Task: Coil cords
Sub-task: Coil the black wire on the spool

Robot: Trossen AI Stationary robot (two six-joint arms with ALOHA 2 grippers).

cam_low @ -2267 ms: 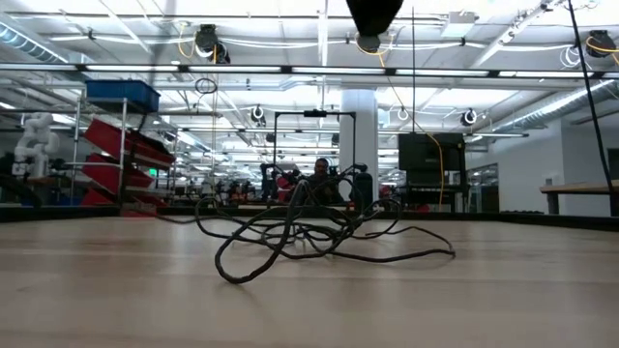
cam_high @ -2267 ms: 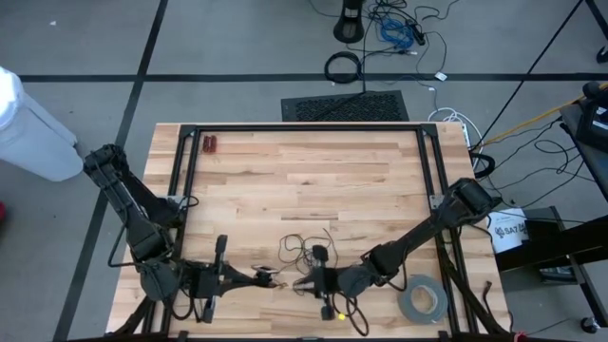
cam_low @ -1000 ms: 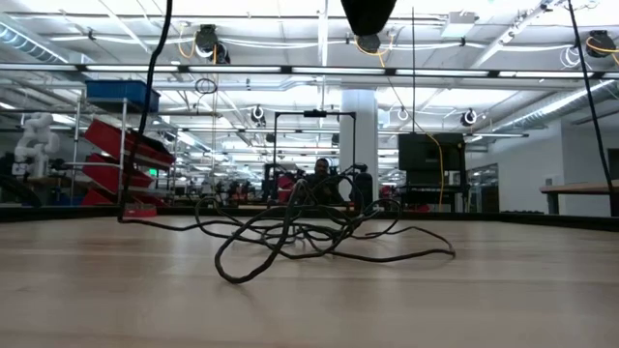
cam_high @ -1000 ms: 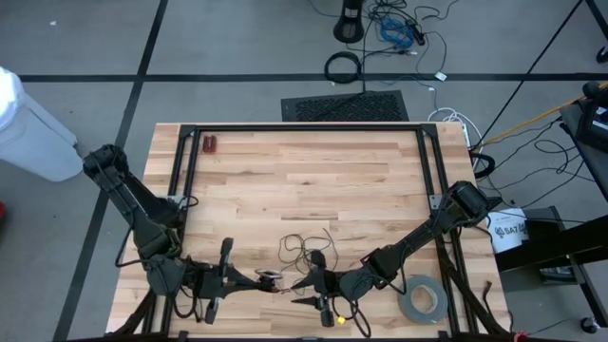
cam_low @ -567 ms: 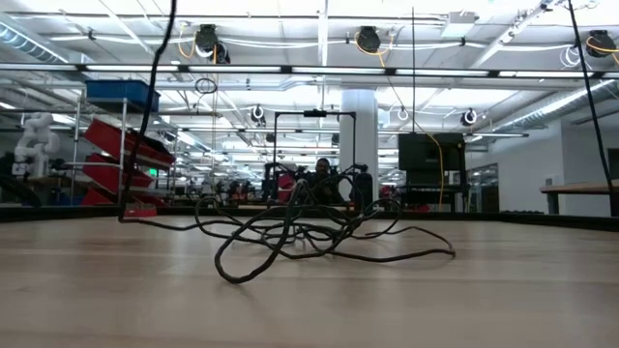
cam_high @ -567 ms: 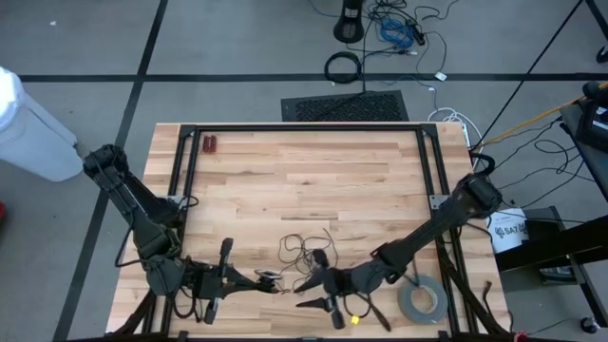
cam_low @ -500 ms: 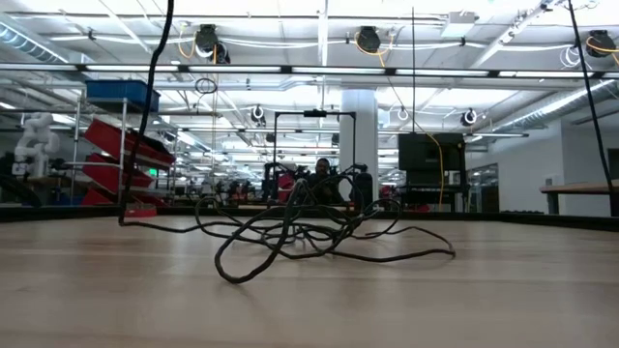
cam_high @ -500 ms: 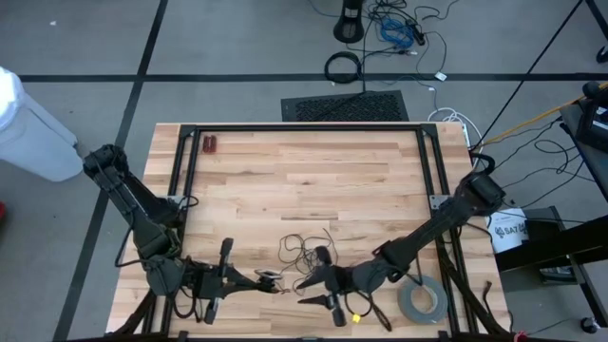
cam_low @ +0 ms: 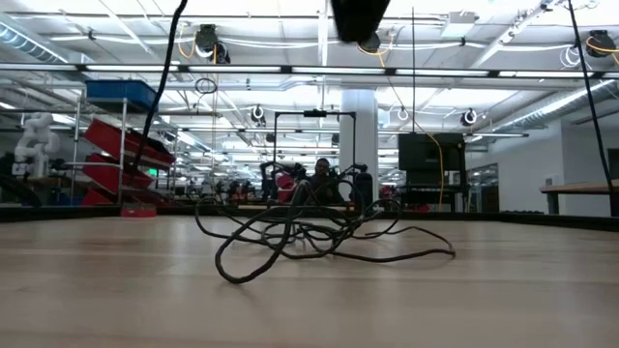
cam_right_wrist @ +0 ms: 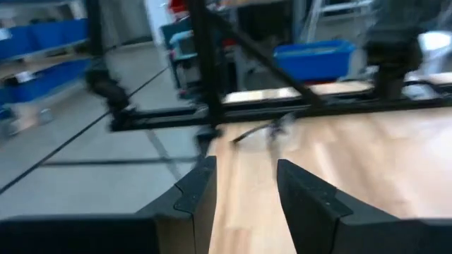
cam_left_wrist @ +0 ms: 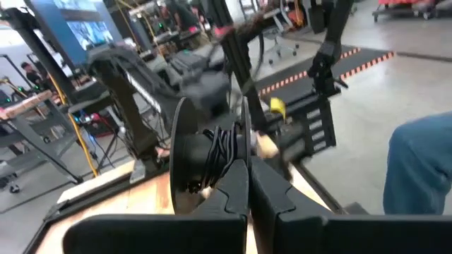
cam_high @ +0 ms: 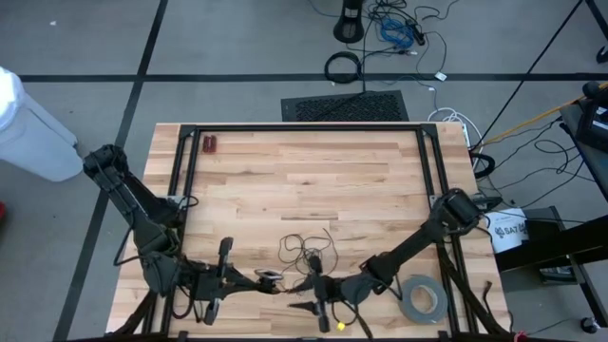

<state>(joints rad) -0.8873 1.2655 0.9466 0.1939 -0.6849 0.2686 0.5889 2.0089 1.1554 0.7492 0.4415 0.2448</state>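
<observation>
Table [cam_high: 313, 180]: pale butcher-block wood, planked grain, matt, bordered by a black metal frame.

Left gripper [cam_high: 275, 282]: high over the near edge, fingers pressed together. The left wrist view shows a thin black bundle of strands just past the fingertips; whether the tips pinch it cannot be told.

Right gripper [cam_high: 296, 294]: well above the table, facing the left one, tips near each other; fingers [cam_right_wrist: 198, 187] stand apart with nothing between them.

Grey tape roll [cam_high: 423, 300]: flat ring, dull finish, lying behind the right gripper, well apart from its fingers.

Cords [cam_high: 306, 249]: very thin black wire, limp, lying as loose irregular loops just beyond both sets of fingertips, one strand trailing towards the left tips. In the low view the cords form an open tangle, arching off the wood.

Progress, judged: early. Most of the wire lies uncoiled; gathering it into a neat round remains.
</observation>
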